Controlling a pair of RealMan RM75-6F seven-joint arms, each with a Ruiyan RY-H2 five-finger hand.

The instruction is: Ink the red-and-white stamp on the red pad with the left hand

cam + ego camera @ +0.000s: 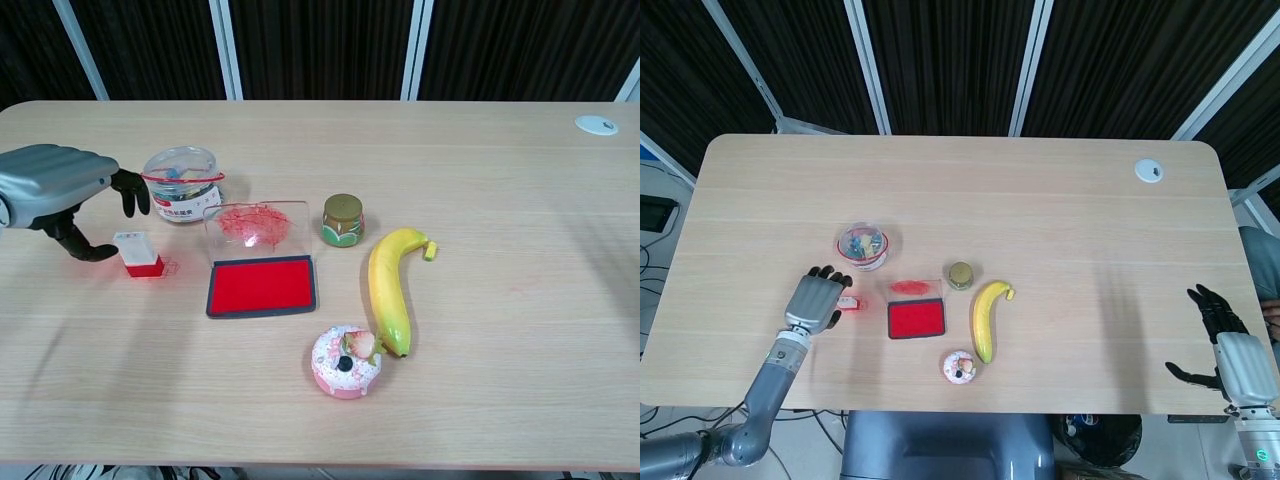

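Stamp (139,253) stands upright, white end up, beside left hand (62,192).

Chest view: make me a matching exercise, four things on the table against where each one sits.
Things:
1. stamp
2. banana
3. clear tub
4. small gold-lidded jar

Places:
A. right of the ink pad, curving toward the donut-shaped toy
B. beyond the stamp, by the left hand's fingertips
C. beside the pad's raised clear lid, on its right
D. left of the pad, just below the left hand

Pairs: 1-D, 2-A, 3-B, 4-C
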